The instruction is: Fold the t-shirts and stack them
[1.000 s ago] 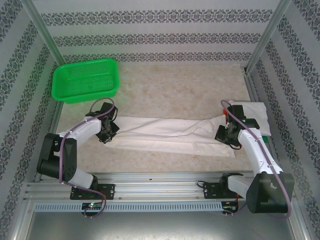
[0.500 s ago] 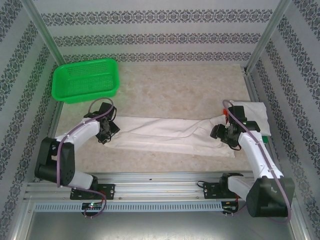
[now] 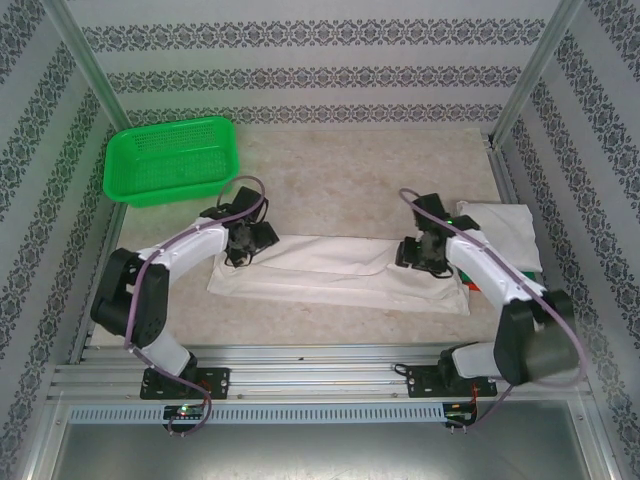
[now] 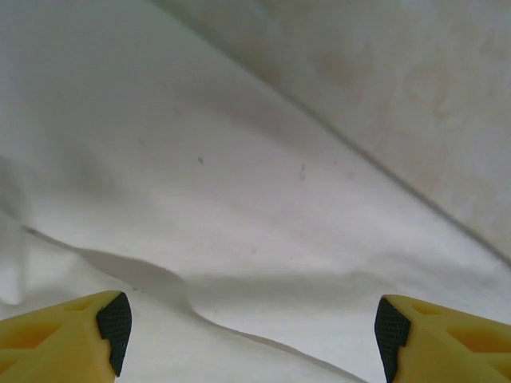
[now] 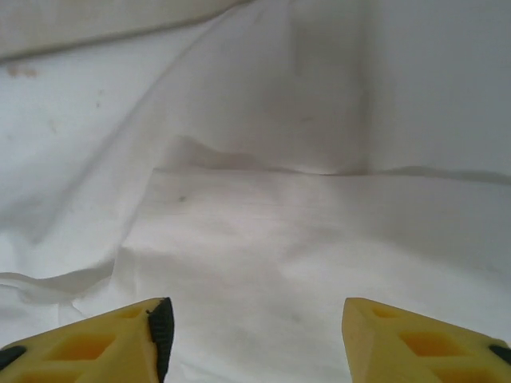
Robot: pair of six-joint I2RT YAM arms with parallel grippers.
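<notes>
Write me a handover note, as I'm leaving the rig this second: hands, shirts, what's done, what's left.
The left hand is open, low over the white t-shirt near its left end, gripping nothing.
The right hand is open, low over the shirt near its right end.
The shirt lies as a long band across the table. The folded stack sits at the right edge.
Done: the lengthwise fold, it seems.
Left: probably fold the band crosswise, then put it on the stack.

No legible text, label, brand, number or sign on any surface.
</notes>
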